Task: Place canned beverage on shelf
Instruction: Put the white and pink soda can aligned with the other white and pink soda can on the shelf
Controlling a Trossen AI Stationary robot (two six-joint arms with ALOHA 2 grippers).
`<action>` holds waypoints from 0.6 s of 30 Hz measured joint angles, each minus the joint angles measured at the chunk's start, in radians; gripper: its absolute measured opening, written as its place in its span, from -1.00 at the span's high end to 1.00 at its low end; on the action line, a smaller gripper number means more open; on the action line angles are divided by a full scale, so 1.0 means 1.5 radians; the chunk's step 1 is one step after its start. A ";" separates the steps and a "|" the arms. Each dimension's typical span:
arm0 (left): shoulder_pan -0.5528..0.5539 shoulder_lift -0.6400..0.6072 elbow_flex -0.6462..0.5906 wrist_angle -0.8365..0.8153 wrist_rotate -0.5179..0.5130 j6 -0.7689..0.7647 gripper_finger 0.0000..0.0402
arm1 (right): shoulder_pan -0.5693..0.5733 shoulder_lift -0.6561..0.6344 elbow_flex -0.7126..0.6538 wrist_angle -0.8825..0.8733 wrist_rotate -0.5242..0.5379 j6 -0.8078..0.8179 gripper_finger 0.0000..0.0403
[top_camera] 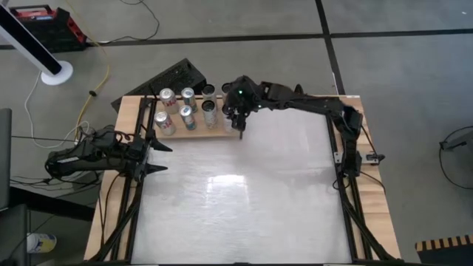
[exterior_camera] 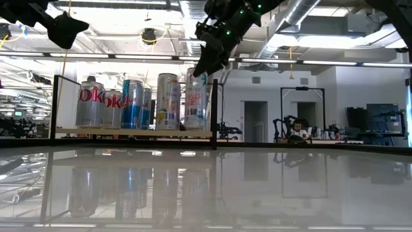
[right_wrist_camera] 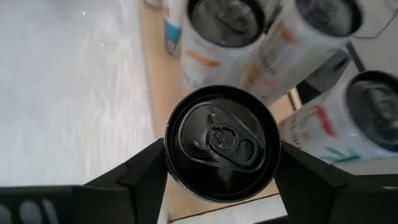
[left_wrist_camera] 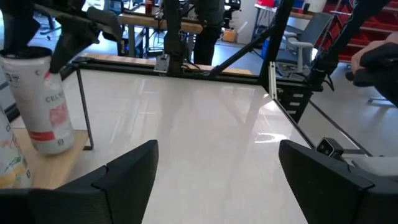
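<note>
The shelf (top_camera: pixel 216 134), a light-wood board, lies at the table's far left and carries several upright cans (top_camera: pixel 187 117). My right gripper (top_camera: pixel 238 118) reaches over the shelf's right end and is shut on a white can with red lettering and a black top (right_wrist_camera: pixel 222 146). This can also shows in the low view (exterior_camera: pixel 196 100) and the left wrist view (left_wrist_camera: pixel 45 99). My left gripper (top_camera: pixel 164 159) is open and empty above the table's left side, near the shelf's front edge. My right gripper pinches the can's upper side wall, just under the rim (right_wrist_camera: pixel 169 171), between its two fingers on opposite sides. The fingers come from above, pointing down. The can stands upright, and its bottom (left_wrist_camera: pixel 53 149) appears to rest on the shelf's right end.
The other cans (right_wrist_camera: pixel 227 37) stand close beside the held one, toward the far and left sides. A thin dark post (exterior_camera: pixel 214 109) stands at the shelf's right end. The white tabletop (top_camera: pixel 244 199) stretches to the near and right sides.
</note>
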 joint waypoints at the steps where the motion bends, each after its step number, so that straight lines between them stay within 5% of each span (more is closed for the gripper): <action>1: 0.000 0.000 0.000 0.000 0.000 0.000 -0.58 | -0.002 0.000 0.000 0.001 0.000 -0.003 -0.36; 18: 0.000 0.000 0.000 0.000 -0.001 0.000 -0.58 | -0.009 0.001 0.001 0.002 -0.002 -0.008 -0.36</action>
